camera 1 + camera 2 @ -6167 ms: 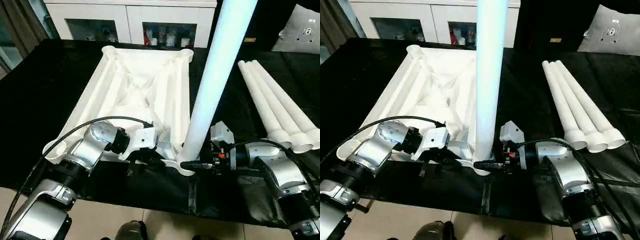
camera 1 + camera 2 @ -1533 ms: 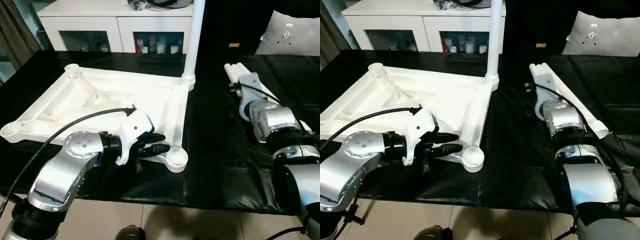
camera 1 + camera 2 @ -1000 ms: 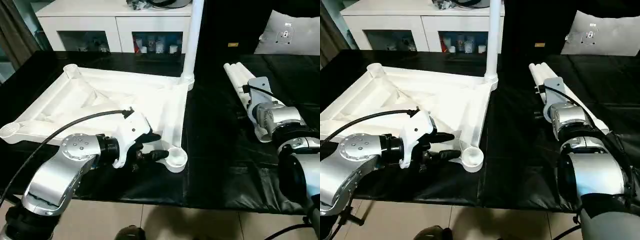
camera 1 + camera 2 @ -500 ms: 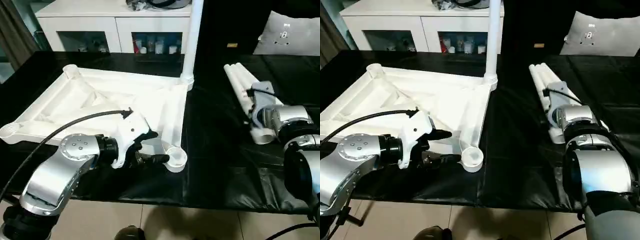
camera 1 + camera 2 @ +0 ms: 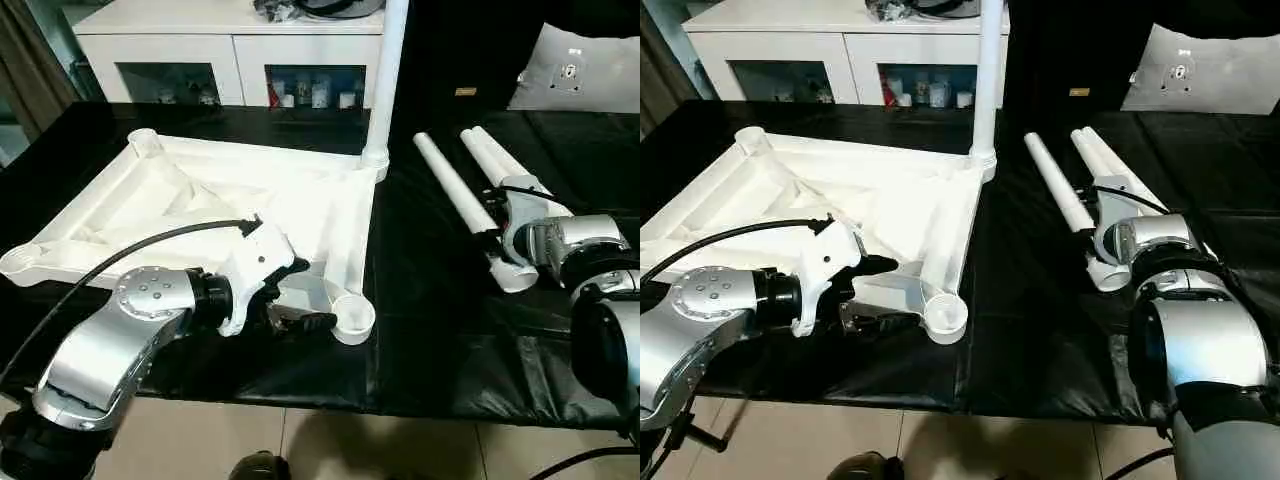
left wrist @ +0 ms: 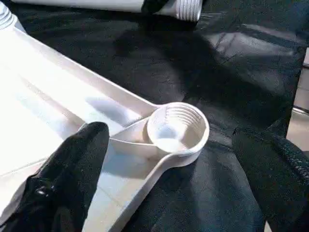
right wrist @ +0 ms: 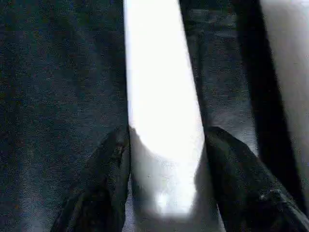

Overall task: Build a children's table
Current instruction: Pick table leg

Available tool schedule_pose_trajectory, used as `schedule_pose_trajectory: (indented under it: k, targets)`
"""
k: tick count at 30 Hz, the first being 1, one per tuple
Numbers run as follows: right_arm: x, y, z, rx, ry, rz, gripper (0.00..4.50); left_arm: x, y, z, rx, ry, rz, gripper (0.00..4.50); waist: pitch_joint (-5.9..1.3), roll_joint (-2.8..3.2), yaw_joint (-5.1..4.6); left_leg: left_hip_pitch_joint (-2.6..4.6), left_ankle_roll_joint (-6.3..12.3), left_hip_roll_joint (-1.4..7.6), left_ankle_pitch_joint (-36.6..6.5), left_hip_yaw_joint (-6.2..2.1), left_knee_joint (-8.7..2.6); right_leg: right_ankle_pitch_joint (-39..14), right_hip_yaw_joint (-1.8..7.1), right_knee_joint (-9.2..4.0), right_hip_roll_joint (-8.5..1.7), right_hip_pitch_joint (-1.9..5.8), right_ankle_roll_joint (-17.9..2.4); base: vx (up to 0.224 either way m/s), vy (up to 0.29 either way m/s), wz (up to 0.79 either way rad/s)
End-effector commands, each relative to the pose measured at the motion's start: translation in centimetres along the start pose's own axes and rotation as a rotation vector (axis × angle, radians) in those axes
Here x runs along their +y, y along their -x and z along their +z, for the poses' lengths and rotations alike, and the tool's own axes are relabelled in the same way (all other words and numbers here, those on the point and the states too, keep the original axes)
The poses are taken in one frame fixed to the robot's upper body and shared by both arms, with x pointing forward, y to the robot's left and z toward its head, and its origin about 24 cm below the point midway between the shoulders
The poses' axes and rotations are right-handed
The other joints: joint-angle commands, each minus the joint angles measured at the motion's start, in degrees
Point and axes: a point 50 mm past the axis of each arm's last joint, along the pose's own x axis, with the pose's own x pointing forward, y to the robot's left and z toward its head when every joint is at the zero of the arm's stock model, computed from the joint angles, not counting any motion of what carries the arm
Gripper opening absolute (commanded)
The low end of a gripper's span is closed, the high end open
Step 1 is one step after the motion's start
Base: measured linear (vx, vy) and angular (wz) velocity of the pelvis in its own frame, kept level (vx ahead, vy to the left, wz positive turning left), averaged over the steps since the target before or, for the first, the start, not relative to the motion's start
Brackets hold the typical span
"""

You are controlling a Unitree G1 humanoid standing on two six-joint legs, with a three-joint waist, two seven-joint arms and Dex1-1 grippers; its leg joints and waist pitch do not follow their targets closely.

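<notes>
Shift: one loose leg (image 5: 455,195) now pulled away from other two.
Tabletop (image 5: 200,200): upside down on mat, one leg screwed upright in far corner.
Right gripper (image 7: 164,193): clamped around loose leg.
Left gripper (image 6: 169,159): spread wide, straddling near socket (image 6: 177,128).
Risk: smooth tapered leg slipping on lift.

You see smooth white plastic with a soft sheen on the table top (image 5: 250,200), its corner socket (image 6: 177,129) ribbed inside. At three o'clock, the loose leg (image 5: 460,205) looks equally glossy. The tabletop (image 5: 440,320) wears wrinkled black sheeting, slightly shiny. Your forearms (image 5: 110,345) are brushed silver metal.
</notes>
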Motion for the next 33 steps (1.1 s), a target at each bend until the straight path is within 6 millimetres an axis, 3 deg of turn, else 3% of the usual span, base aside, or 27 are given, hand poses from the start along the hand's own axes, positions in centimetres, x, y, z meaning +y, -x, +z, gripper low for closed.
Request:
schedule_pose_trajectory:
  k: [1, 5, 9, 14, 16, 20, 24, 26, 30, 33]
  targets:
    - [0.1, -0.4, -1.3, 0.049, -0.052, 0.041, 2.12, 0.0, 0.1, 0.2, 0.009, -0.007, -0.011, 4.50, -4.07, -0.73, 0.22, 1.53, -1.06, 2.38, -18.5, -1.02, -3.48, -14.6, 2.05, -4.36, -3.08, 1.99, -13.2, 0.000, 0.000, 0.00]
    - [0.0, -0.3, -1.3, 0.042, -0.072, 0.055, 1.94, 0.2, 0.3, 0.2, 0.010, 0.001, -0.010, 4.50, -4.07, -0.72, 0.31, 1.52, -1.28, 2.35, -18.7, -1.01, -3.46, -15.2, 2.06, -4.41, -3.14, 1.93, -13.1, 0.000, 0.000, 0.00]
    - [0.3, -0.1, -0.5, 0.003, -0.116, 0.093, 1.89, 0.4, 0.6, 0.3, -0.005, 0.027, -0.007, 4.50, -4.12, -0.26, 0.26, 1.57, -1.61, 2.32, -19.1, -1.05, -3.43, -14.8, 2.04, -4.32, -3.08, 1.88, -13.2, 0.000, 0.000, 0.00]
    - [0.5, 0.1, 0.6, -0.075, -0.191, 0.114, 1.88, 0.7, 0.6, 0.6, -0.032, 0.038, 0.014, 4.50, -4.09, -0.35, 0.19, 1.64, -1.71, 2.30, -19.9, -1.02, -3.40, -15.0, 2.07, -4.42, -3.06, 1.87, -13.3, 0.000, 0.000, 0.00]
    - [0.9, 0.5, 2.3, -0.219, -0.249, 0.167, 1.88, 1.5, 0.4, 0.9, -0.063, 0.038, 0.082, 4.50, -4.10, -0.34, 0.16, 1.57, -1.60, 2.30, -20.1, -1.04, -3.34, -15.3, 2.06, -4.43, -3.15, 1.86, -13.0, 0.000, 0.000, 0.00]
    - [1.3, 0.8, 3.8, -0.374, -0.258, 0.210, 1.88, 2.1, 0.2, 1.2, -0.094, 0.039, 0.146, 4.50, -4.18, -0.36, 0.13, 1.50, -1.19, 2.27, -19.3, -1.03, -3.29, -14.7, 2.04, -4.46, -3.18, 1.86, -12.9, 0.000, 0.000, 0.00]
    - [2.3, 2.0, 5.6, -0.632, -0.406, 0.400, 1.88, 3.6, -0.4, 2.5, -0.207, 0.069, 0.274, 4.50, -4.40, -0.56, 0.18, 1.35, 0.50, 2.27, -16.9, -0.96, -3.17, -12.2, 2.04, -4.39, -3.08, 2.19, -12.4, 0.000, 0.000, 0.00]
    - [2.4, 2.1, 5.7, -0.642, -0.412, 0.410, 1.88, 3.6, -0.5, 2.6, -0.212, 0.072, 0.279, 4.50, -4.53, -0.70, 0.28, 1.32, 1.14, 2.34, -15.6, -0.92, -3.15, -10.8, 2.03, -4.32, -3.07, 2.26, -12.7, 0.000, 0.000, 0.00]
    - [3.6, 3.9, 5.6, -0.903, -0.486, 0.696, 1.88, 4.3, -0.9, 4.1, -0.349, 0.161, 0.288, 4.50, -4.82, -0.71, 0.78, 1.21, 3.41, 2.49, -12.5, -0.81, -2.94, -6.6, 1.99, -4.06, -3.06, 2.42, -13.3, 0.000, 0.000, 0.00]
    - [4.1, 4.5, 5.2, -0.955, -0.501, 0.796, 1.88, 4.4, -1.0, 4.5, -0.385, 0.185, 0.278, 4.50, -4.94, -0.77, 1.03, 1.15, 4.14, 2.64, -11.4, -0.98, -2.99, -6.3, 1.77, -3.91, -3.07, 2.30, -14.4, 0.000, 0.000, 0.00]
